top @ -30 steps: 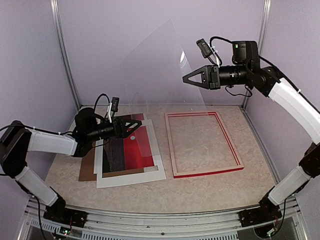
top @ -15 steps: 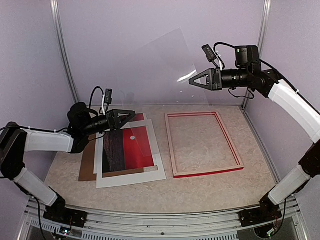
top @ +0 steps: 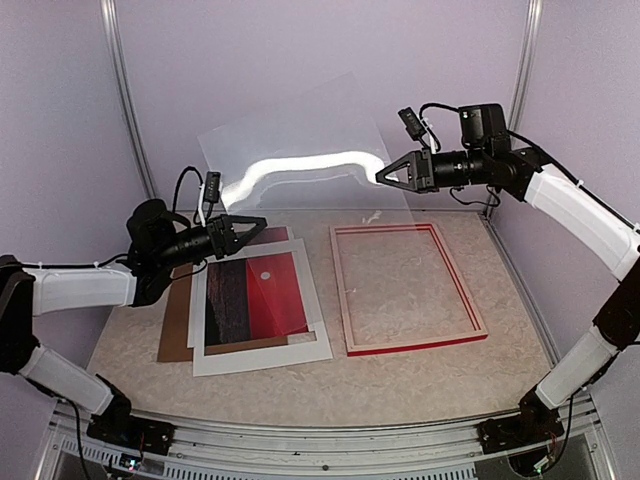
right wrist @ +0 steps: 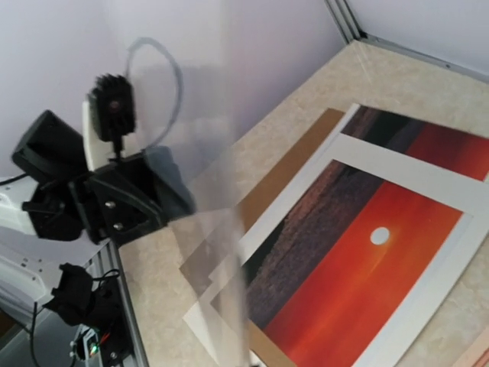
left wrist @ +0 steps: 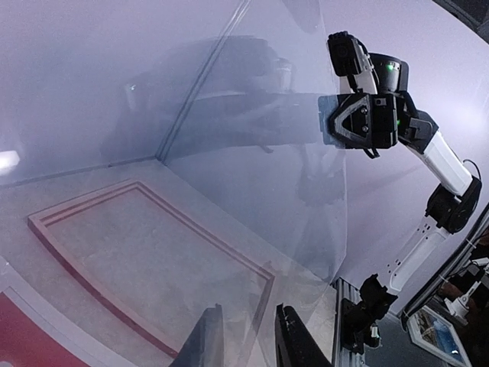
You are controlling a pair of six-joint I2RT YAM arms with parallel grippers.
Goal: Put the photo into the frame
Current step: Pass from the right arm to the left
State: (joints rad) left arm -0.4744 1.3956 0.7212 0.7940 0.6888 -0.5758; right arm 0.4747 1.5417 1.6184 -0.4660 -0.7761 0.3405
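The photo (top: pixel 258 295), half red with a white dot and half dark, lies on the table inside a white mat (top: pixel 265 355), left of the red frame (top: pixel 410 285). A clear sheet (top: pixel 300 140) hangs in the air above them. My right gripper (top: pixel 382 178) is shut on its right edge. My left gripper (top: pixel 260 222) is at the sheet's left edge. In the left wrist view its fingers (left wrist: pixel 248 317) stand a narrow gap apart, with the sheet's edge between them. The right wrist view shows the photo (right wrist: pixel 359 260) and the sheet (right wrist: pixel 233 153) edge-on, but not its own fingers.
A brown backing board (top: pixel 175 335) lies under the mat and sticks out at its left. The frame (left wrist: pixel 206 229) shows through the sheet in the left wrist view. The enclosure's purple walls stand close behind and at both sides.
My left gripper rose off the photo, drew back to the left and narrowed its jaws around the sheet's left edge. The right gripper turned and swung the sheet down towards the left arm.
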